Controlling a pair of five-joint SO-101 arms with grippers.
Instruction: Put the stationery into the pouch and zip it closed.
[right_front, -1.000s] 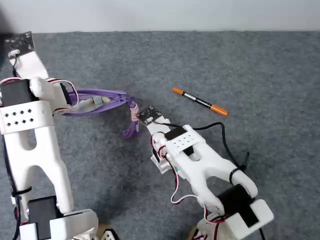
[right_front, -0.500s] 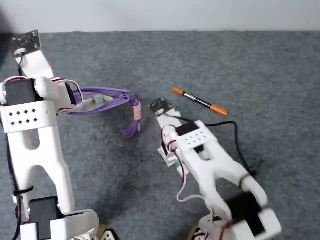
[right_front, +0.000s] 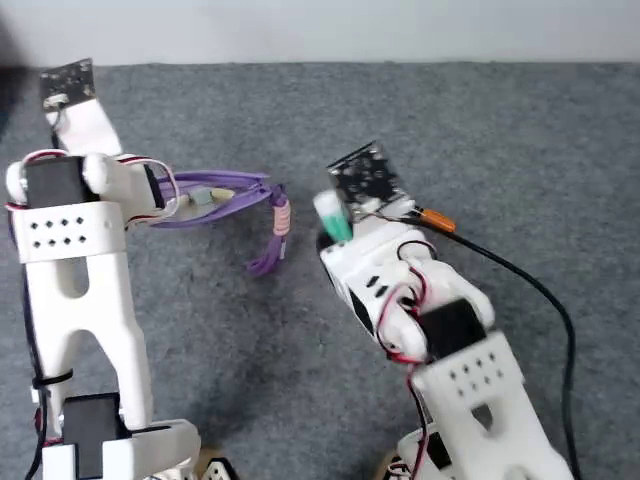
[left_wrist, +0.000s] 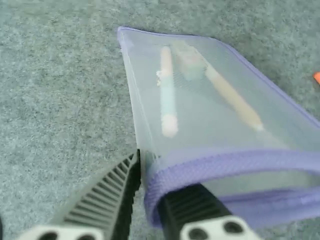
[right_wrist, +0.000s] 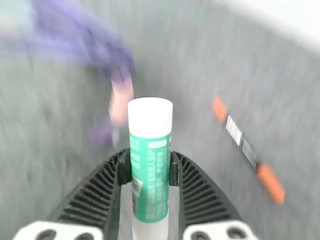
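The clear pouch (right_front: 205, 203) with purple zip edging hangs off the carpet, pinched at its edge by my left gripper (left_wrist: 146, 192), which is shut on it. Inside the pouch (left_wrist: 200, 115) lie a pale pen (left_wrist: 167, 100) and a pencil (left_wrist: 232, 97). Its purple and pink zip pull tassel (right_front: 272, 238) dangles toward the middle. My right gripper (right_wrist: 148, 165) is shut on a green and white glue stick (right_wrist: 149, 165), lifted above the carpet right of the tassel; the glue stick (right_front: 332, 217) sticks out beside the right wrist. An orange-capped pen (right_wrist: 246, 150) lies on the carpet beyond the right arm, partly hidden under it in the high view.
Grey carpet (right_front: 520, 140) covers the whole table, with a white wall along the far edge. A black cable (right_front: 545, 300) trails from the right arm toward the front right.
My right arm has lifted from the carpet with the glue stick and moved forward, over the orange-capped pen. The left arm and pouch have shifted slightly right.
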